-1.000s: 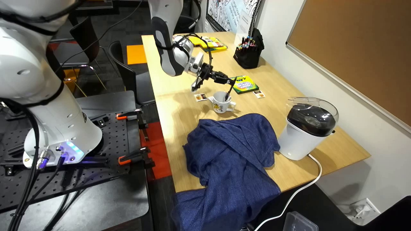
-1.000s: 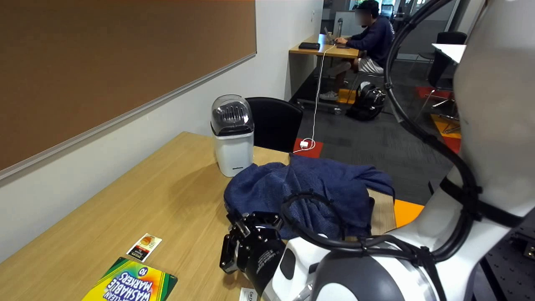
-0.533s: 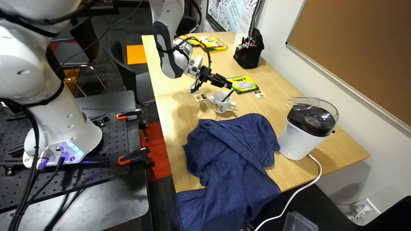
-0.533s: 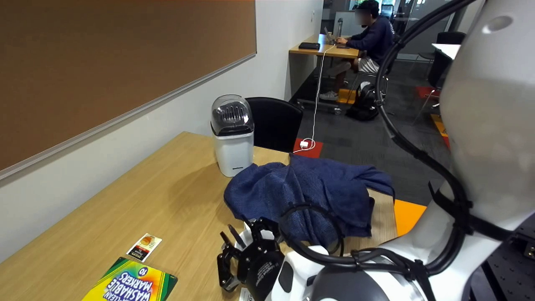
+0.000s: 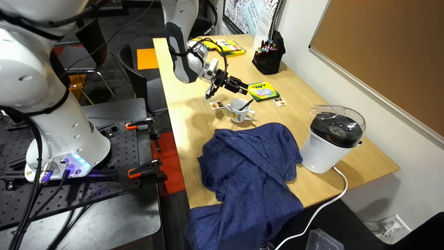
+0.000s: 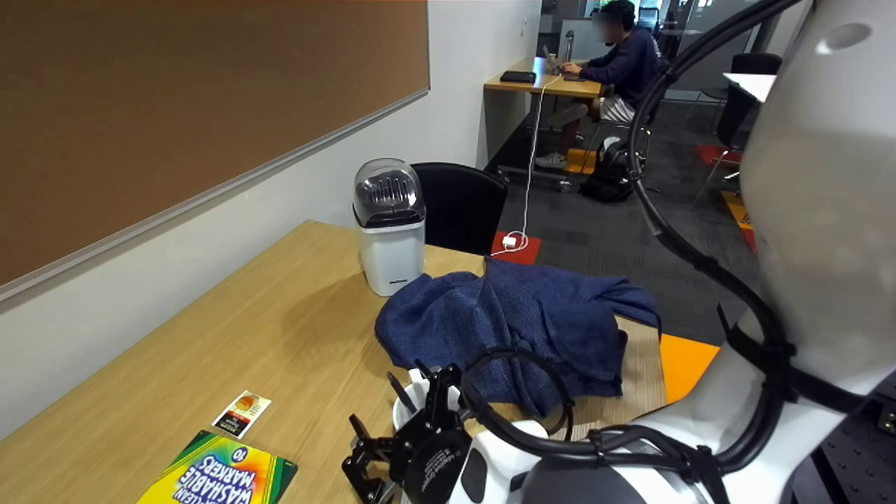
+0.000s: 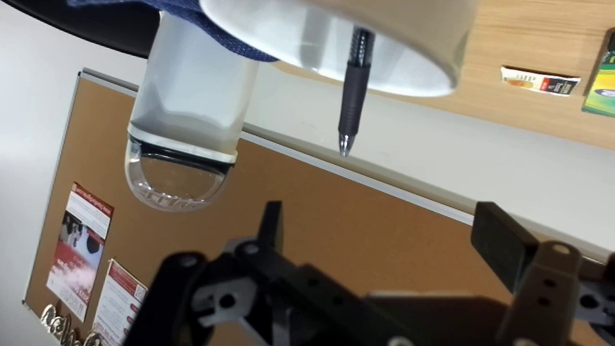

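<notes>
Looks bright, with soft shadows across the bench (image 5: 192, 139), blue glow at the robot base (image 5: 74, 139), and blurred print on a poster (image 7: 79, 250) in the wrist view.

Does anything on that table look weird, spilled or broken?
A little untidy: the blue cloth lies crumpled and droops over the edge of the table. Also, the pen leans in the white mug with its writing tip sticking out. I see no spills or breaks.

Table (image 5: 194, 119) in both exterior views, angled down, wrist view near mug (image 7: 331, 33), facing corkboard (image 7: 360, 230)
</notes>
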